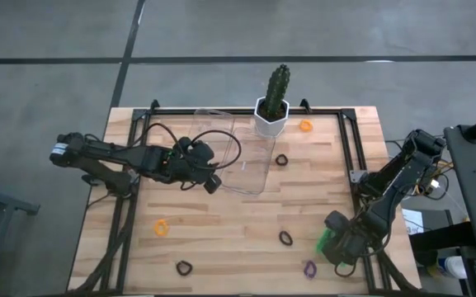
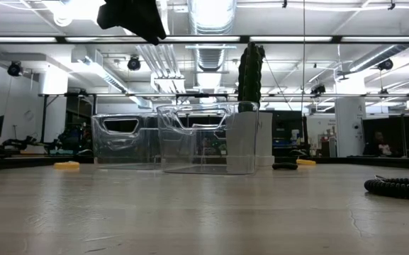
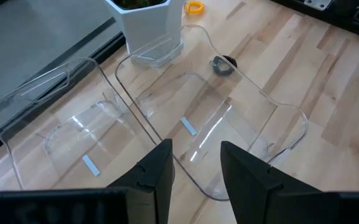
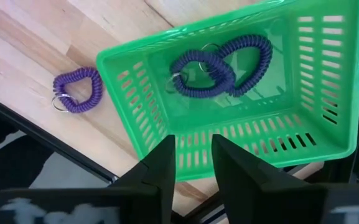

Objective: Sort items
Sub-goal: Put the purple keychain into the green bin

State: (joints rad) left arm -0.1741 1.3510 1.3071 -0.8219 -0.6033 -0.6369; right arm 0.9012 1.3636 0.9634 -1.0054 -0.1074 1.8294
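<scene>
Small coiled loops lie flat on the wooden table: orange ones (image 1: pixel 305 125) (image 1: pixel 162 227), black ones (image 1: pixel 281 160) (image 1: pixel 285 238) (image 1: pixel 184 267) and a purple one (image 1: pixel 309 268) (image 4: pixel 76 90). Two more purple loops (image 4: pixel 219 65) lie inside the green basket tray (image 4: pixel 328 134) (image 1: pixel 323 241) at the table's right near corner. My right gripper (image 4: pixel 193 165) (image 1: pixel 338 244) hovers open and empty over that tray's wall. My left gripper (image 3: pixel 196 168) (image 1: pixel 211 181) hangs open and empty, high above the near rim of the clear trays (image 3: pixel 254 106) (image 1: pixel 246 161).
A cactus in a white pot (image 1: pixel 272 115) (image 3: pixel 145 25) stands at the far edge behind the two clear trays (image 2: pixel 204 138), which stand side by side. A black frame (image 1: pixel 349 157) borders the table. Bare wood lies across the near middle of the table.
</scene>
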